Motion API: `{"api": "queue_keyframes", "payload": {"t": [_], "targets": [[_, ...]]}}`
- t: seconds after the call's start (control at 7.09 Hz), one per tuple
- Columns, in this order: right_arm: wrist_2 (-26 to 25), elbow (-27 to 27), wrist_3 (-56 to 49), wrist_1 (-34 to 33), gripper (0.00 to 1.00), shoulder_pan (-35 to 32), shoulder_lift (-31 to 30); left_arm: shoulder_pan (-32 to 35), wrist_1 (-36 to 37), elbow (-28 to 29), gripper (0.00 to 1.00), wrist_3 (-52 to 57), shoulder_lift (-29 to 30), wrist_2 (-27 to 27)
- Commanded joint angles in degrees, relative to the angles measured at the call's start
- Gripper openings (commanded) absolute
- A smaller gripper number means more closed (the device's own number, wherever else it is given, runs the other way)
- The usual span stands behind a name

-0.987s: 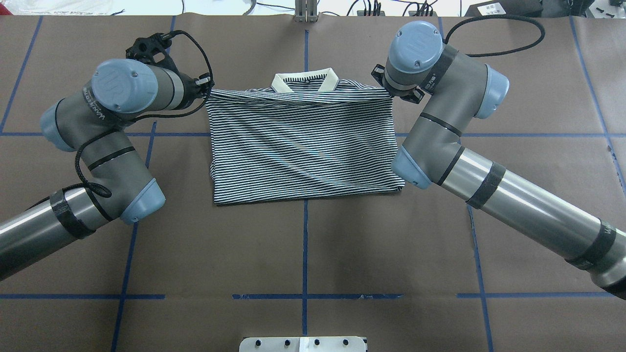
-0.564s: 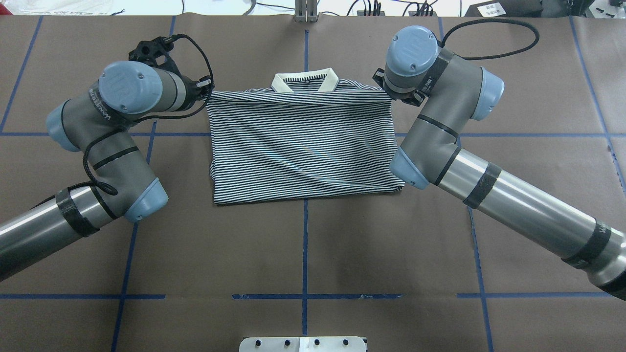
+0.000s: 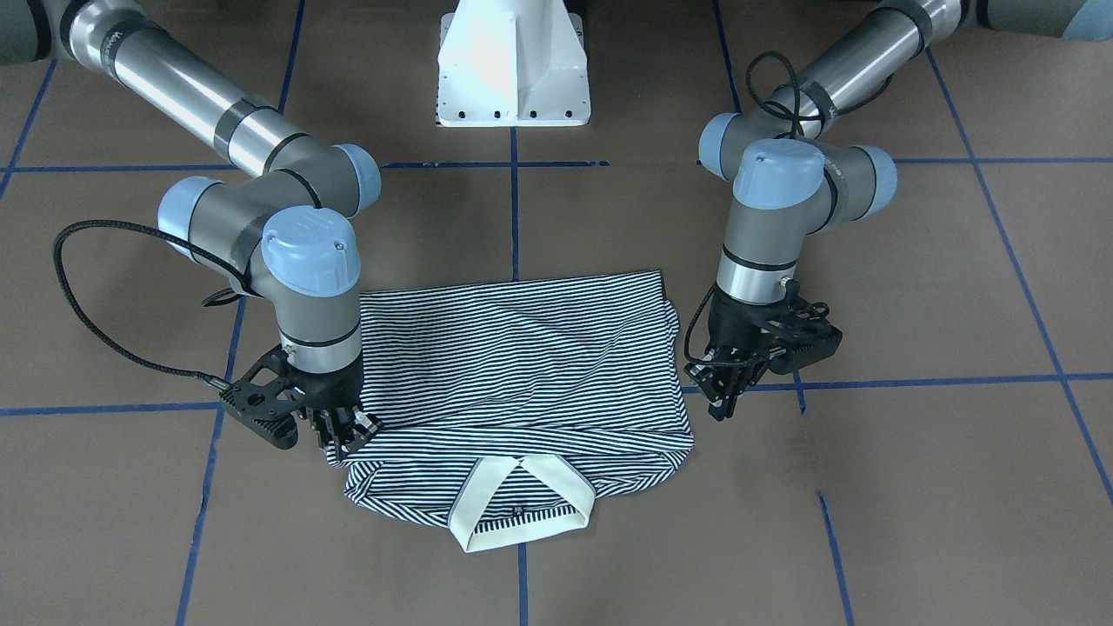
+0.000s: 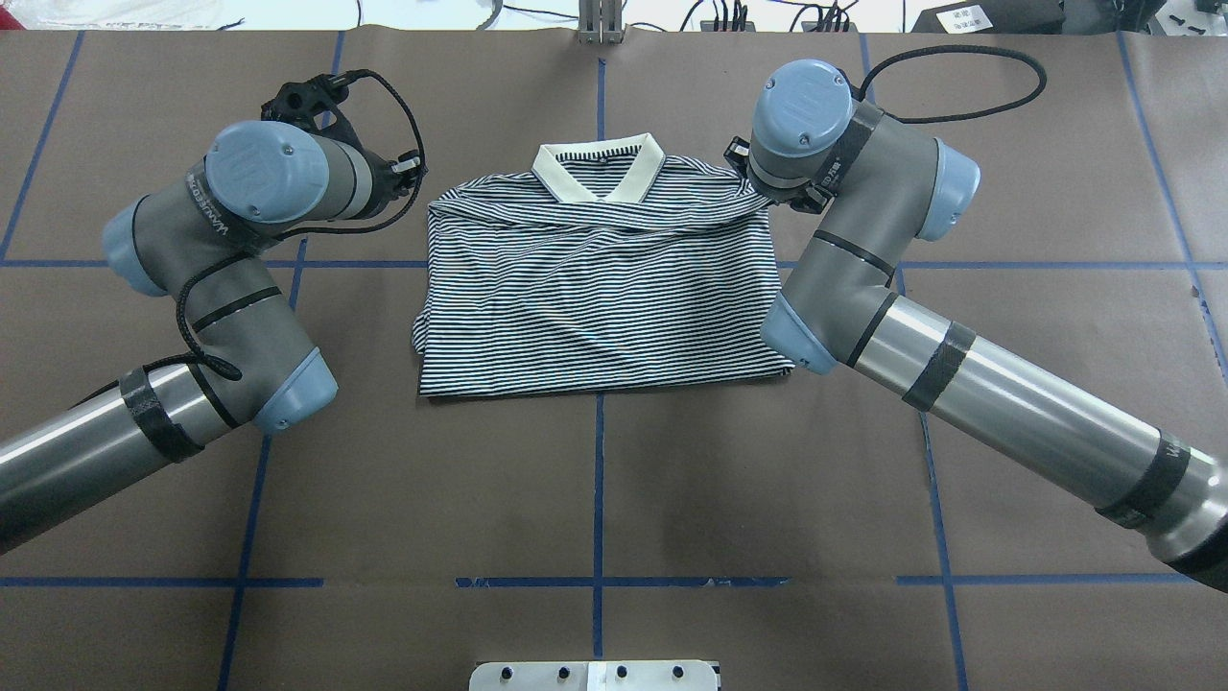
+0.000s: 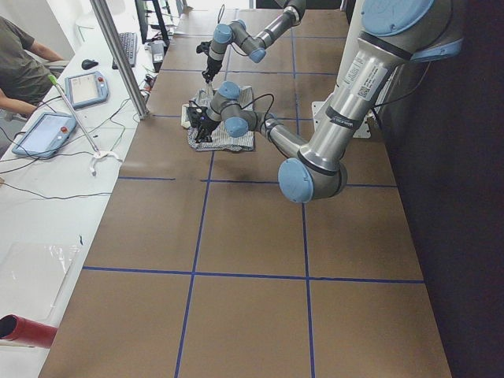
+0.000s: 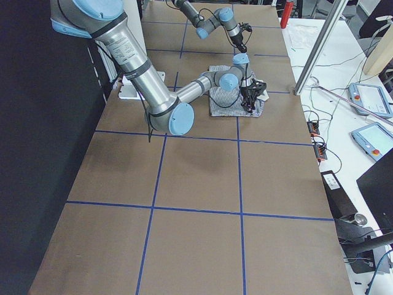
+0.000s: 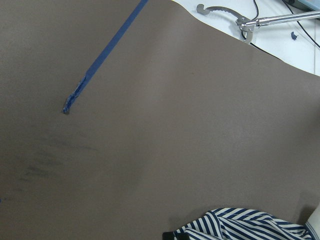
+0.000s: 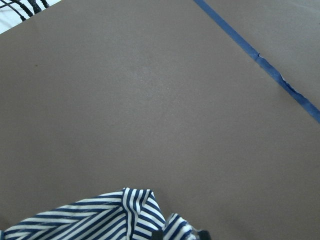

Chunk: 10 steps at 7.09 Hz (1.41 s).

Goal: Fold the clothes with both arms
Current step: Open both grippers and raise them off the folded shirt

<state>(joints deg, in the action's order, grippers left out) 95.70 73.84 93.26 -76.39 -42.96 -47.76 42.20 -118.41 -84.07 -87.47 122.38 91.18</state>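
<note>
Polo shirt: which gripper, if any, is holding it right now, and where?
Neither gripper: the right one has opened around the polo shirt at the folded-over corner at the collar end. The left gripper hangs beside the shirt, holding nothing.

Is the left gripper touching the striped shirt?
Apart. The overhead view shows a strip of bare table between the left gripper and the nearest corner of the striped shirt.

A brown-covered table (image 4: pixel 767 480) gridded with blue tape lines (image 4: pixel 144 582) stands beside a white bench (image 5: pixel 47 213) carrying teach pendants (image 5: pixel 87 88) and a metal post (image 5: pixel 118 55).
</note>
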Motion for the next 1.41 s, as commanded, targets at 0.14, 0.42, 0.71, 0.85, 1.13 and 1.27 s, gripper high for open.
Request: {"api": "queue_keyframes", "payload": {"t": [0.14,0.42,0.71,0.85,1.13,1.27], "targets": [[3.1,3.5,0.4,1.5,0.40,-0.5,0.0,0.2,-1.4,-0.7,0.24,-0.2,-0.3,0.3],[6.2,14.6,2.5,1.4,0.51,-0.4,-8.1,0.3,-1.7,-5.2,0.24,-0.7,-2.7,0.6],[6.7,21.5,6.2,-1.1,0.60,1.5,-12.2,0.3,-1.6,-7.1,0.24,-0.9,-3.7,0.6],[8.4,24.7,7.1,-4.3,0.60,1.8,-12.1,0.2,-1.5,-7.2,0.25,-1.3,-3.7,0.6],[9.0,21.5,7.0,-3.9,0.58,2.1,-11.7,0.2,-1.4,-7.6,0.25,-3.2,-3.9,0.5],[8.8,24.7,9.4,-4.4,0.59,4.4,-13.7,-0.1,-1.4,-7.7,0.25,-3.8,-4.0,0.3]]}}
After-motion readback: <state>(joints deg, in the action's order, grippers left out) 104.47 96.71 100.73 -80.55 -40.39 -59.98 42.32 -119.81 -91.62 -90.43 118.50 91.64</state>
